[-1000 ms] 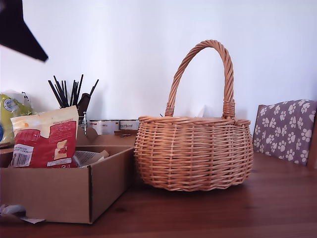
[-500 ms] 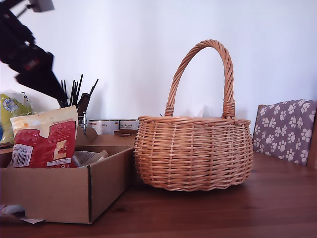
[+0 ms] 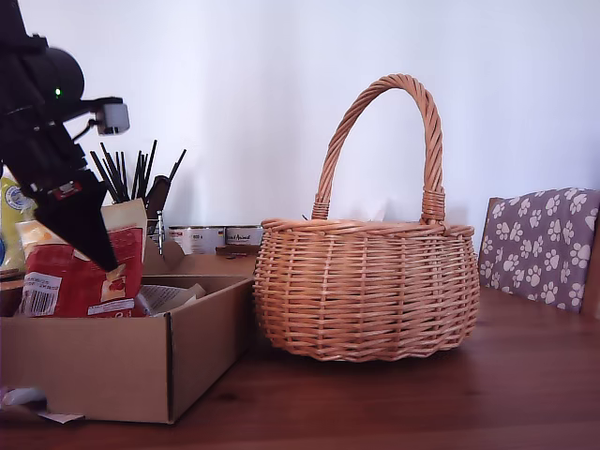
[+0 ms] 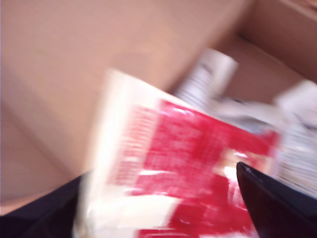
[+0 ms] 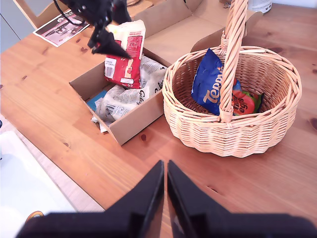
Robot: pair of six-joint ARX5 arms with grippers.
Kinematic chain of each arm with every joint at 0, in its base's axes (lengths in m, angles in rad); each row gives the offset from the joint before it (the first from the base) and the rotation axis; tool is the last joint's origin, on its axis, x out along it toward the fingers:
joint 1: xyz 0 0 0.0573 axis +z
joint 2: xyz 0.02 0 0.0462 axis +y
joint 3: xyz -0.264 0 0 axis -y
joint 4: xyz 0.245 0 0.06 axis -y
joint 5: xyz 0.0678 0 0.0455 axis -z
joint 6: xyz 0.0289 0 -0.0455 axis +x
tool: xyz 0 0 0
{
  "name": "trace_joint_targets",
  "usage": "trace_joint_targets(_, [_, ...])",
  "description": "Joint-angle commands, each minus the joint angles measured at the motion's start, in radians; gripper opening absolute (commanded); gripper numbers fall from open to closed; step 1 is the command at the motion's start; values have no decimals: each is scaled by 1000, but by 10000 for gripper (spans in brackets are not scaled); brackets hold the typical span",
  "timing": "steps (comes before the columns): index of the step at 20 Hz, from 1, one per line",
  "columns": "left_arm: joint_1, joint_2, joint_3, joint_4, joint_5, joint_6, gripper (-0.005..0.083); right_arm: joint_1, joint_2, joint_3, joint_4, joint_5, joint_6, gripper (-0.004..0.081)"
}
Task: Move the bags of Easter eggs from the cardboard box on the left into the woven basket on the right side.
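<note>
Over the cardboard box [image 3: 112, 361], my first tool [image 3: 92, 246] straddles the red-and-cream bag [image 3: 70, 272], fingers spread

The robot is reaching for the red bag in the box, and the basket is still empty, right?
Not quite. The second wrist view shows the woven basket already holds a blue bag and a red-and-green bag. The rest is right: my first pincer is at the red-and-cream bag in the cardboard box.
</note>
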Motion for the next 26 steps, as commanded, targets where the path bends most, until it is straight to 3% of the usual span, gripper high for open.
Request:
trace_joint_targets(1, [-7, -3, 18, -56, 26, 1, 775, 4, -3, 3, 5, -2, -3, -13])
trace_joint_targets(8, [-79, -7, 79, -311, 26, -164, 775, 4, -3, 3, 5, -2, -2, -13])
trace_joint_targets(16, [-110, 80, 32, -262, -74, -184, 758, 4, -3, 3, 5, -2, -2, -13])
trace_joint_targets(20, [-109, 127, 32, -230, -109, -188, 573, 4, -3, 3, 5, -2, -2, -13])
trace_joint_targets(26, [-108, 129, 34, -210, -127, -177, 103, 4, -3, 3, 6, -2, -2, -13])
